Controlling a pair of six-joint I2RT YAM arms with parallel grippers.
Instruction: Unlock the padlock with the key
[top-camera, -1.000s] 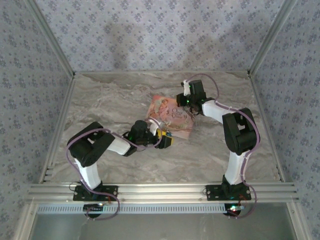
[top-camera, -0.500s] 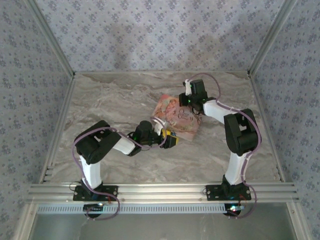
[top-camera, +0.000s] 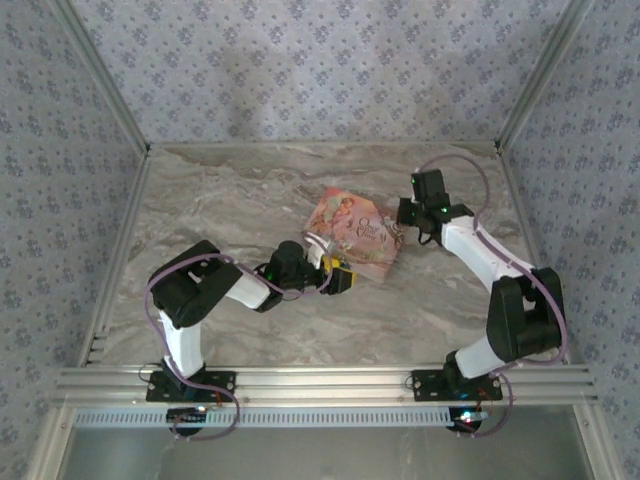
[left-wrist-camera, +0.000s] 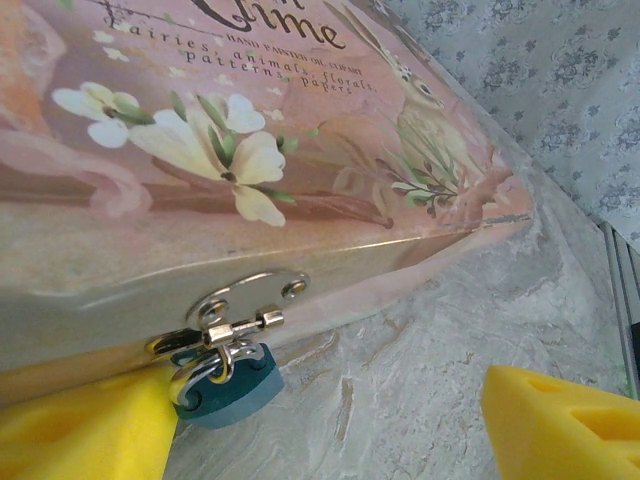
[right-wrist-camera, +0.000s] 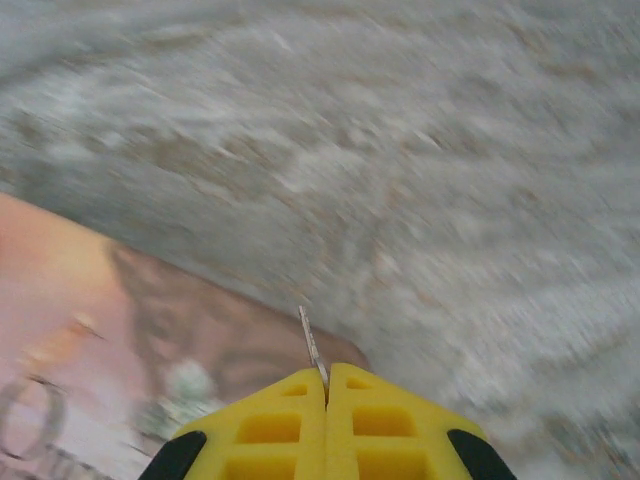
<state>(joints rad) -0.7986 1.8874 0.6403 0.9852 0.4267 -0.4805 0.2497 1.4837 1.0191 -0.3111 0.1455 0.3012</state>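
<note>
**Tech A:** Location and build of the lock?

**Tech B:** See the small blue-bodied padlock with silver metal shackle (left-wrist-camera: 228, 385), hung from the bright silver hasp (left-wrist-camera: 240, 310) on the front wall of the glossy pink box printed with flowers and a rabbit (left-wrist-camera: 250, 150). Sits low against the grey marbled tabletop (left-wrist-camera: 420, 340); cannot tell whether touching it.

**Tech A:** Left claw?

**Tech B:** Spread wide, nothing pinched. Note the left gripper (left-wrist-camera: 320, 440) with blocky yellow foam-like pads (left-wrist-camera: 80, 440): one just beside the blue body, the other well apart to the right. From above, placed at the box's near edge (top-camera: 335, 275).

**Tech A:** Right claw and key?

**Tech B:** Pressed together. Note the right gripper (right-wrist-camera: 326, 385) pinching the thin pale metal key (right-wrist-camera: 311, 345), blade projecting from between the ribbed yellow tips. Poised above a box corner and blurred marbled surface, just off the box's right edge (top-camera: 408, 230), well apart from the lock.

**Tech A:** Obstructions?

**Tech B:** Hasp plate and rings crowding the shackle. Keyway face: cannot tell.
</note>
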